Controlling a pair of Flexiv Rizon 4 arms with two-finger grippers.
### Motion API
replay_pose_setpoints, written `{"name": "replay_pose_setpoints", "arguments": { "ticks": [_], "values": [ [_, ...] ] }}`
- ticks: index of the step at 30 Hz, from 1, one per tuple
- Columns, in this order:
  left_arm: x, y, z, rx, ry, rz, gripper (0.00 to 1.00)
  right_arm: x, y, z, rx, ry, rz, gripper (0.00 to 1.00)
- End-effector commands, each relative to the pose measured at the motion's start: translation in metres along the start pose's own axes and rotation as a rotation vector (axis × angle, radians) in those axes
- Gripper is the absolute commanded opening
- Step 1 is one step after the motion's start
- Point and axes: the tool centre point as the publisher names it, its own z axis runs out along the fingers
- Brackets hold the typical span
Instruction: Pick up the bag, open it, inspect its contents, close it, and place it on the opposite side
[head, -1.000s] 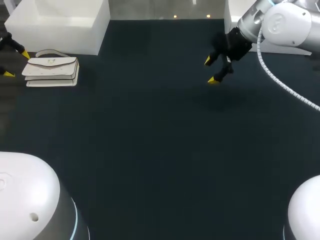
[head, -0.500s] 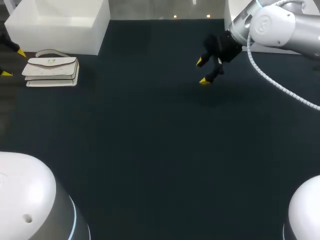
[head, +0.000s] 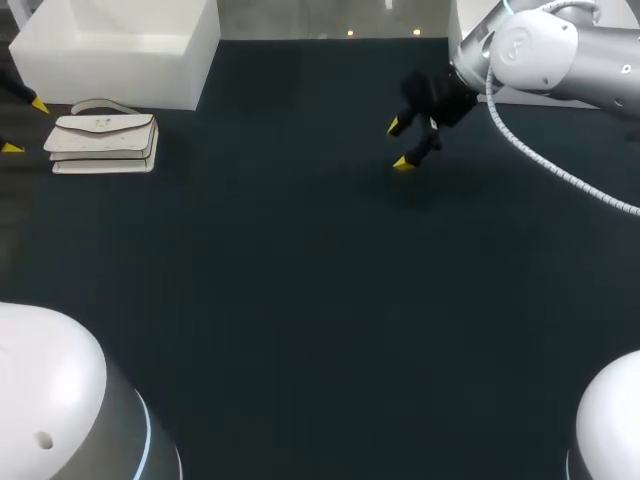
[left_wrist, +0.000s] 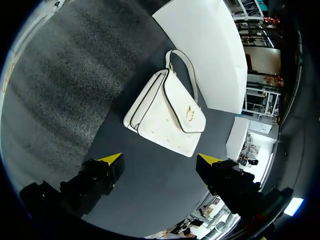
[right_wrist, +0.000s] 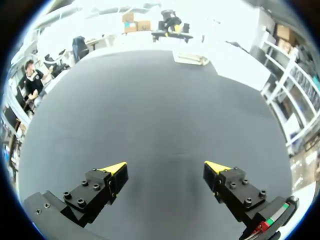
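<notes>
Found the closed white leather handbag (head: 103, 143) flat at the far left of the dark table (head: 300, 300), its gold clasp (left_wrist: 190, 114) shown best by the left wrist view, just ahead of the gaping left gripper (left_wrist: 160, 158), with the right gripper (head: 398, 145) gaping over mid-table.

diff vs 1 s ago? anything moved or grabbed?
The right gripper travelled leftward over the table, toward the bag's side, open and empty. The left gripper drew back slightly from the white handbag, also open. Nothing was grasped or released. The handbag stayed put, closed, beside the white bin.
</notes>
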Motion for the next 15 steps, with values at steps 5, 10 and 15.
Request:
{"name": "replay_pose_setpoints", "arguments": {
  "ticks": [5,10,15],
  "values": [
    [-0.008,-0.023,0.006,0.042,0.05,0.066,1.0,-0.003,0.001,0.0,0.001,0.009,0.001,1.0],
    [-0.006,-0.034,0.011,0.054,0.061,0.146,1.0,-0.003,0.001,0.0,0.001,0.009,0.001,1.0],
    [-0.007,-0.044,0.02,0.06,0.062,0.174,1.0,-0.003,0.001,0.0,0.001,0.009,0.001,1.0]
  ]
}}
